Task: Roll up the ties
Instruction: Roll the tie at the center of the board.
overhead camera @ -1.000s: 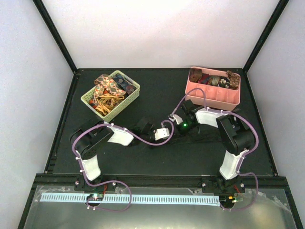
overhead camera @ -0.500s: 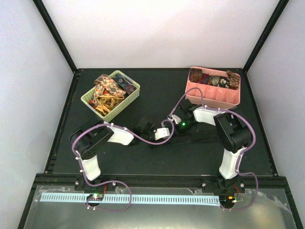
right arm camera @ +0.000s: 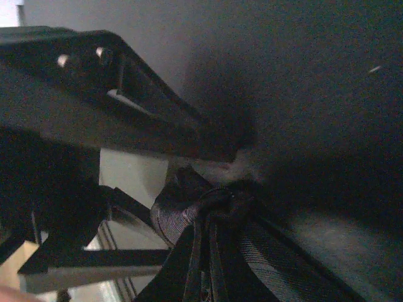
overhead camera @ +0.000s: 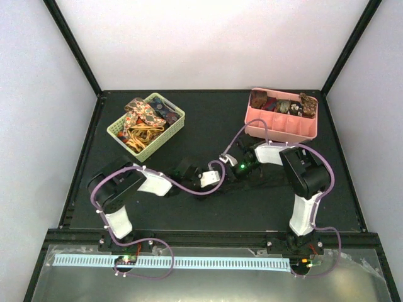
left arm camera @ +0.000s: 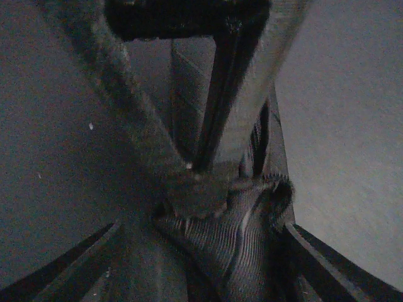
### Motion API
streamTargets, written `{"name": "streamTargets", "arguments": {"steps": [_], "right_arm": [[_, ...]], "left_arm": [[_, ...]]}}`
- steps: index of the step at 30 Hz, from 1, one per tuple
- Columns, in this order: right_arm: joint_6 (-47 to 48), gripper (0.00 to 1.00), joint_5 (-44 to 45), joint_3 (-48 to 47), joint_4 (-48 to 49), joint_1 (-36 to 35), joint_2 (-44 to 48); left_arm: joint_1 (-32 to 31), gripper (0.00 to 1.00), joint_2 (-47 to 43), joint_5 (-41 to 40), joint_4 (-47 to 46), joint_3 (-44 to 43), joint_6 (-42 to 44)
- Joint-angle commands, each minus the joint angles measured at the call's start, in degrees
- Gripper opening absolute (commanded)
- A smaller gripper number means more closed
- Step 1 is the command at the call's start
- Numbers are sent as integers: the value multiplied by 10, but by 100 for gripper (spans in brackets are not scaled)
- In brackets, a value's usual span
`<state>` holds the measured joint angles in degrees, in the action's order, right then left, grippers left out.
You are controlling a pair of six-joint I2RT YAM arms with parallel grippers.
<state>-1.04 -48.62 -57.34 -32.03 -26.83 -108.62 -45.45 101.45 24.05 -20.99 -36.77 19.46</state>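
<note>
A dark ribbed tie (left arm camera: 245,233) is bunched into a partial coil between my two grippers near the table's middle. My left gripper (left arm camera: 204,233) has its fingers on either side of the coil and is opening. My right gripper (right arm camera: 214,251) is shut on the same tie (right arm camera: 182,214), and its fingers (left arm camera: 239,94) pinch the fabric from above in the left wrist view. In the top view the left gripper (overhead camera: 219,175) and right gripper (overhead camera: 227,167) meet tip to tip. The tie itself is hard to make out there against the black table.
A green basket (overhead camera: 176,123) at the back left holds several loose paisley ties (overhead camera: 141,116). A pink bin (overhead camera: 283,131) at the back right holds several rolled ties (overhead camera: 283,106). Purple cables loop over both arms.
Both grippers have shifted slightly left together, still at the tie. The left arm's elbow has dropped back toward the near left.
</note>
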Motion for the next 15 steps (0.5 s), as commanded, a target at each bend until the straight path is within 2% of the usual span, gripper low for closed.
{"name": "streamTargets", "arguments": {"steps": [1, 7, 15], "right_arm": [[24, 2, -3, 46, 18, -1, -30], [20, 2, 7, 51, 26, 22, -33], [13, 2, 29, 67, 40, 24, -5]], "left_arm": [[4, 72, -38, 31, -101, 68, -11], [6, 77, -37, 49, -253, 125, -47], [5, 79, 9, 121, -269, 114, -81]]}}
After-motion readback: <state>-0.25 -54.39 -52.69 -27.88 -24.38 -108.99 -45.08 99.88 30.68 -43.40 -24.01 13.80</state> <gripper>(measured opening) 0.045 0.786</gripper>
